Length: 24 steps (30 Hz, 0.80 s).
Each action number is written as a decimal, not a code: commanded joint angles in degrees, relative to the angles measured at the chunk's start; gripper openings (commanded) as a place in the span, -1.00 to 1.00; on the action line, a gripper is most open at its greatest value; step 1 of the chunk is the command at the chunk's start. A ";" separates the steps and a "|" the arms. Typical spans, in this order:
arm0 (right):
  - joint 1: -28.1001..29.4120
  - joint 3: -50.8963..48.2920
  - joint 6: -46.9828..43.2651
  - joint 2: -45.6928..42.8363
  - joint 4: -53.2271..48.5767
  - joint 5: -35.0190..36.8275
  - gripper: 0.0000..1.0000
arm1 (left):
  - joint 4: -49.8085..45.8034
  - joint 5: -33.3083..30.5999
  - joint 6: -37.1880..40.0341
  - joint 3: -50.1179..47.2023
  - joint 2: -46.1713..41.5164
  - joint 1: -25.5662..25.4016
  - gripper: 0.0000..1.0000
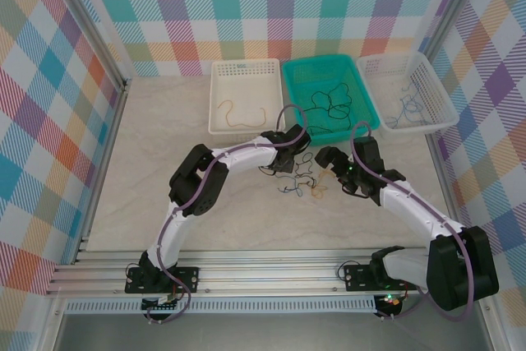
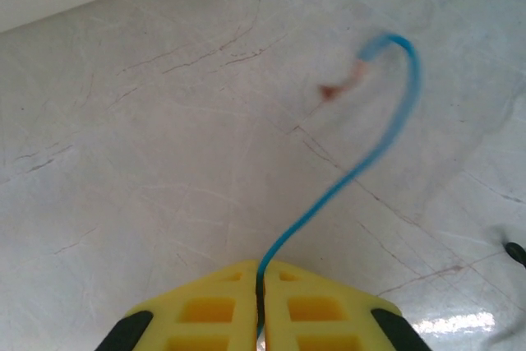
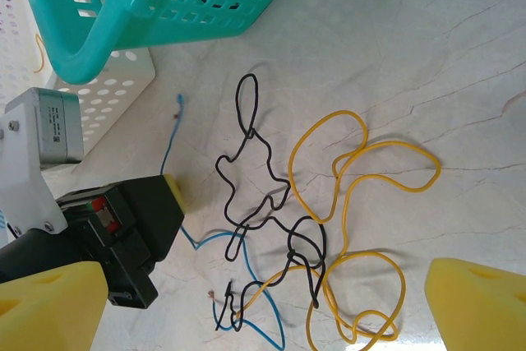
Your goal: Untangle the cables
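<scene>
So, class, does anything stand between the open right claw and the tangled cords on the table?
Nothing visible. The tangled cords lie straight ahead of the right claw; the left claw, shut on a blue cord, sits off to the side.

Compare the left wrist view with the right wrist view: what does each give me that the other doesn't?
Left wrist adds the grip itself: the left jaws shut on the blue cable, which rises from their seam and curves to a bared copper end. Right wrist adds the knot: a black cable and a yellow cable crossing the blue one, the teal basket corner, and the right jaws wide open on either side of the pile. Both share the blue cable, the marbled table and a white basket edge.
</scene>
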 commanded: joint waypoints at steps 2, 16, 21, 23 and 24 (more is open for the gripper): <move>0.43 0.20 -0.67 -0.89 -0.73 0.54 0.99 | -1.68 -0.88 0.53 1.50 1.55 -0.34 -0.96; 0.39 -1.30 -5.77 -4.94 8.39 -3.77 0.99 | -2.27 0.75 -0.97 -1.97 -11.47 -0.37 -1.00; 0.43 -1.74 -7.28 -6.22 9.68 -4.42 0.99 | 0.00 0.50 -1.89 -5.14 -17.41 -0.42 -1.00; 0.41 -2.10 -7.84 -6.40 10.74 -5.47 0.99 | 0.14 0.11 -1.89 -5.53 -18.95 -0.37 -1.00; 0.42 -2.19 -8.22 -6.49 11.30 -6.00 0.99 | 0.06 -0.06 -1.88 -5.53 -19.61 -0.37 -1.00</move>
